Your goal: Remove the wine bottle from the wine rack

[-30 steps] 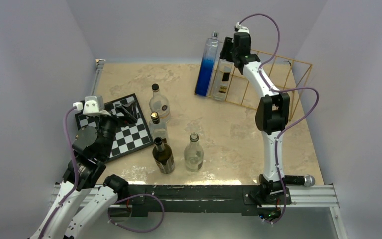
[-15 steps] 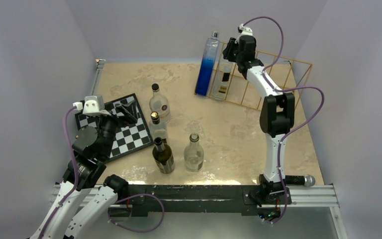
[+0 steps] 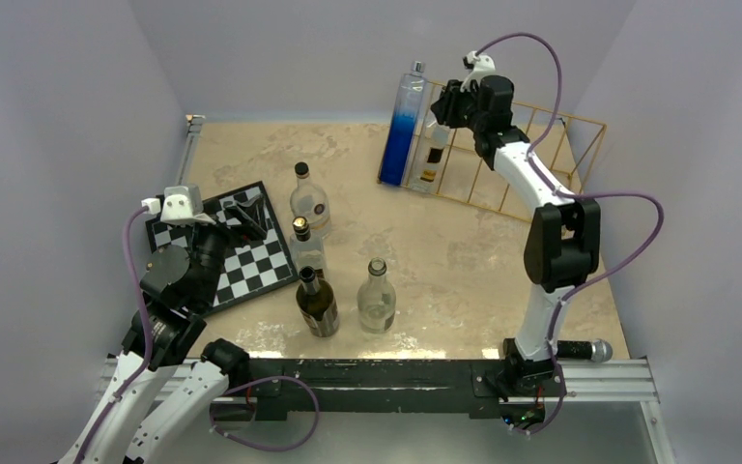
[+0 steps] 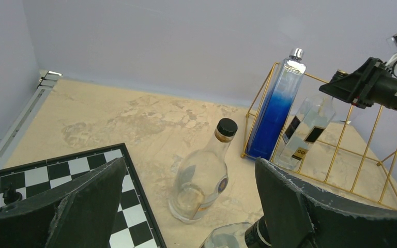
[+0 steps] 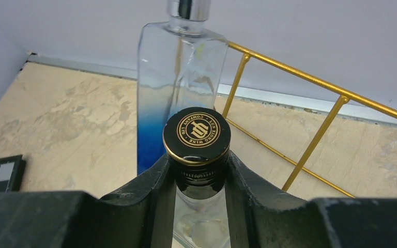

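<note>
Our right gripper (image 5: 198,173) squeezes the neck of the clear wine bottle (image 5: 197,133) in the gold wine rack (image 5: 342,98), far right. Our left gripper (image 4: 189,164) is wide open.

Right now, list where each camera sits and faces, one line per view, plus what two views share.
Top external: high behind the bases, looking down on the table; both arms show, left gripper over the checkerboard, right gripper at the wine rack.
Left wrist: high above the checkerboard, facing across the table to the rack; its two fingers frame the bottom.
Right wrist: at the rack, facing past the wine bottle, whose neck its fingers clamp.
Shared: both wrist views show the blue-tinted bottle and the rack.
</note>
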